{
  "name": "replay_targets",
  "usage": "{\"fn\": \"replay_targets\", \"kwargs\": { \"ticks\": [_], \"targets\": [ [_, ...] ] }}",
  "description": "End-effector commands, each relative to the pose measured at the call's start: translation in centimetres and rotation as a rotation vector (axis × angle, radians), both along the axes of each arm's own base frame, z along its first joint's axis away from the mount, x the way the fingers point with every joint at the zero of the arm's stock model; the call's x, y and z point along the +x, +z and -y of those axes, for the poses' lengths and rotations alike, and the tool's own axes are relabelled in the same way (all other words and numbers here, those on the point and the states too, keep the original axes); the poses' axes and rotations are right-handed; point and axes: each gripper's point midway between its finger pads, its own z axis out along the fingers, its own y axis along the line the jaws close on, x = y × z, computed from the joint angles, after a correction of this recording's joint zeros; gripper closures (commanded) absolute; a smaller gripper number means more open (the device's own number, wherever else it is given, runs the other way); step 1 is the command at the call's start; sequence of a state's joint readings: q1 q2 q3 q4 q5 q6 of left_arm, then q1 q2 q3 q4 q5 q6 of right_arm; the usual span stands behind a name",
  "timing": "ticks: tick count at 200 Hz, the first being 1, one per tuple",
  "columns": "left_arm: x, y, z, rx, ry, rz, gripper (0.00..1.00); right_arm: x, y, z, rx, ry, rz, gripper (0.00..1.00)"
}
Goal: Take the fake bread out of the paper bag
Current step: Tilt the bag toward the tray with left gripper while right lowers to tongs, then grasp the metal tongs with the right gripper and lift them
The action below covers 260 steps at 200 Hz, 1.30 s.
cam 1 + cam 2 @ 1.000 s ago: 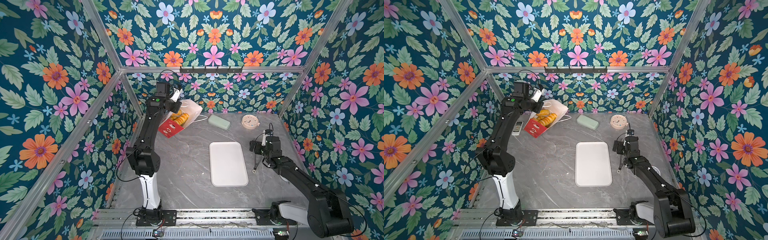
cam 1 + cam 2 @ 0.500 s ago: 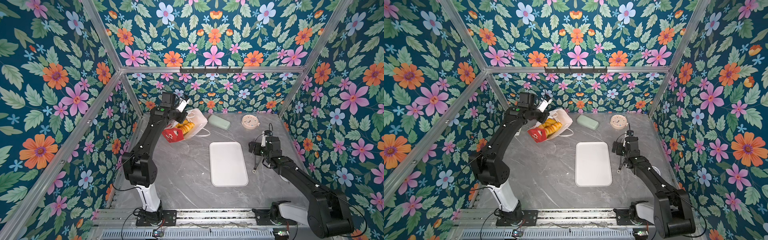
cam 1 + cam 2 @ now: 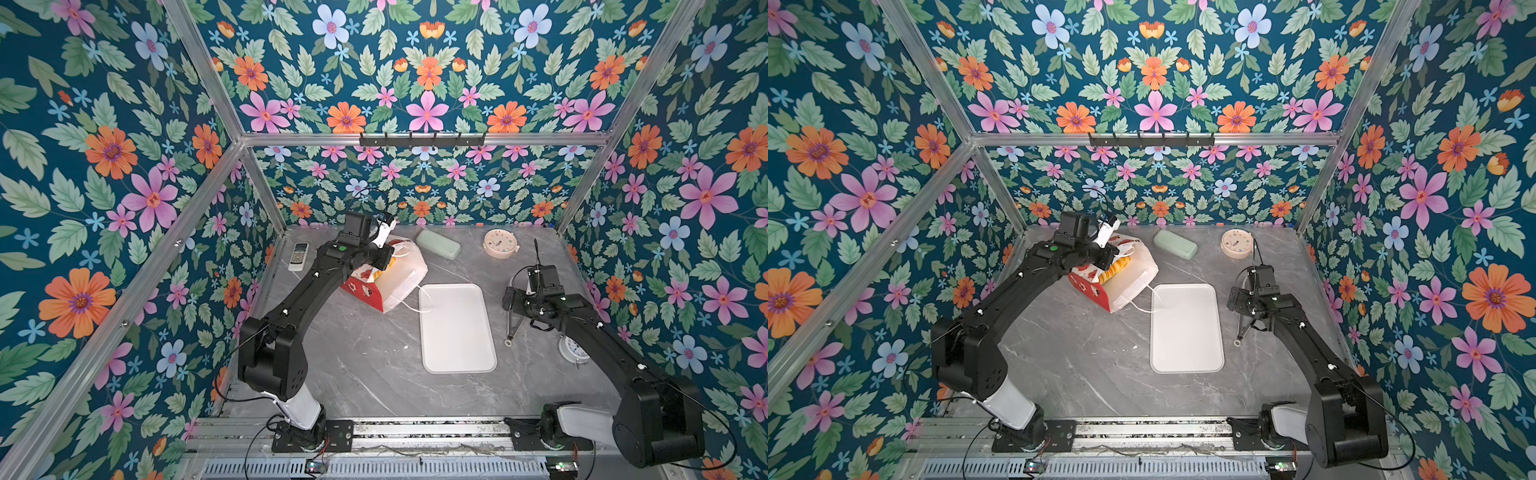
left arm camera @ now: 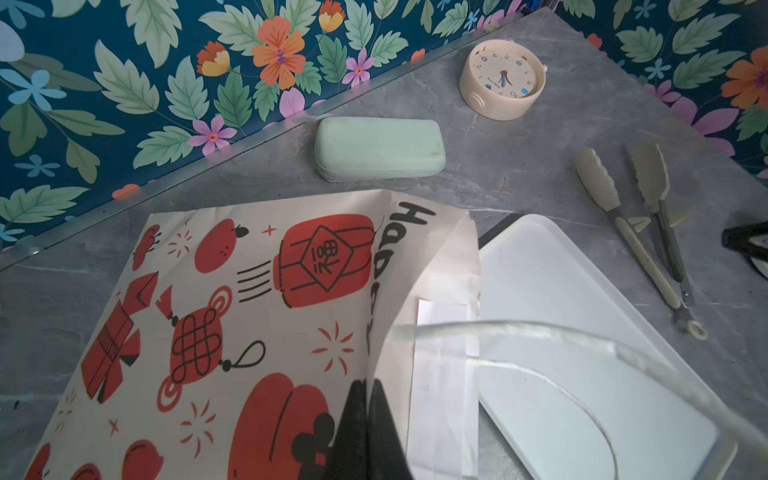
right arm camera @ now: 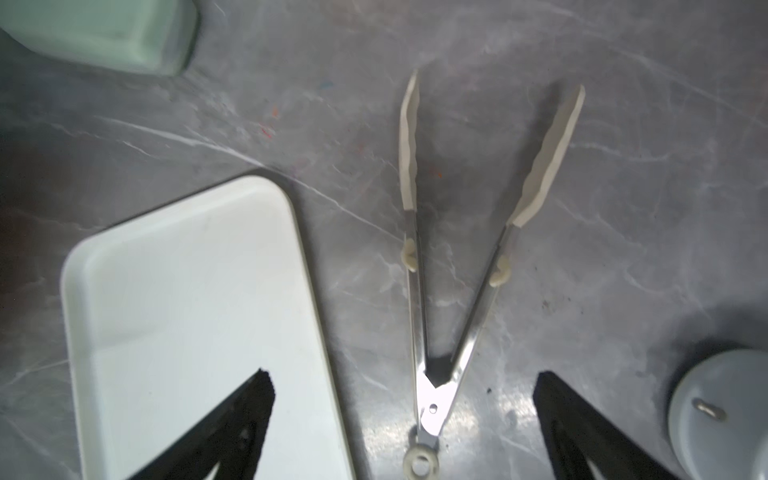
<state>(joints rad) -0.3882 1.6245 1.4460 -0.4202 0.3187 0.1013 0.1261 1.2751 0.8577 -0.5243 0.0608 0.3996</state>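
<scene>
Carried rightward since before, the paper bag (image 3: 405, 274) is lying near the surface's (image 3: 365, 374) back edge beside the tray (image 3: 457, 332), fake bread (image 3: 1116, 268) inside; left gripper (image 4: 366, 395) is clamping its rim, right gripper (image 5: 401, 374) is hovering spread.

Paper bag (image 3: 399, 282): a second ago aloft, well off the tray (image 3: 457, 353), beyond its far-left corner. Half a second ago nearer, lower. Now just beside that corner, tipped over, red end down. Cord handle (image 4: 540, 330) now drapes onto the tray's corner. Left gripper (image 4: 365, 390), pinched on the bag's rim, came down with it; left arm (image 3: 307, 286) leans toward the tray instead of standing tall. Fake bread (image 3: 1116, 268) travelled inside.
</scene>
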Motion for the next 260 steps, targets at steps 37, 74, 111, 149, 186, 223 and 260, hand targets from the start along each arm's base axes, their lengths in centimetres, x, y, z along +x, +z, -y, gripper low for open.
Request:
{"fn": "replay_targets", "kwargs": {
  "ticks": [37, 74, 111, 149, 186, 223, 260],
  "targets": [
    [-0.4, 1.0, 1.6, -0.143, -0.016, 0.037, 1.00, -3.8, -4.8, -0.1, 0.051, -0.103, -0.251, 0.07],
    [-0.7, -0.1, 1.7, -0.143, -0.018, 0.039, 1.00, -2.9, -5.6, 0.4, 0.026, -0.160, -0.287, 0.11],
    [-1.1, 0.0, 2.0, -0.182, -0.035, 0.051, 1.00, -1.5, -6.8, 0.2, 0.053, -0.214, -0.299, 0.13],
    [-1.2, -0.8, 1.9, -0.175, -0.033, 0.040, 1.00, -0.5, -8.1, 0.9, 0.003, -0.236, -0.330, 0.14],
    [-1.4, -0.7, 2.0, -0.181, -0.043, 0.041, 1.00, -0.5, -8.9, 1.4, 0.026, -0.278, -0.332, 0.18],
    [-1.4, -0.3, 1.9, -0.180, -0.041, 0.053, 1.00, -0.8, -9.6, 1.7, 0.030, -0.289, -0.326, 0.30],
    [-1.4, -0.3, 1.9, -0.181, -0.040, 0.052, 1.00, -1.0, -10.0, 1.6, 0.029, -0.279, -0.329, 0.46]
  ]
}}
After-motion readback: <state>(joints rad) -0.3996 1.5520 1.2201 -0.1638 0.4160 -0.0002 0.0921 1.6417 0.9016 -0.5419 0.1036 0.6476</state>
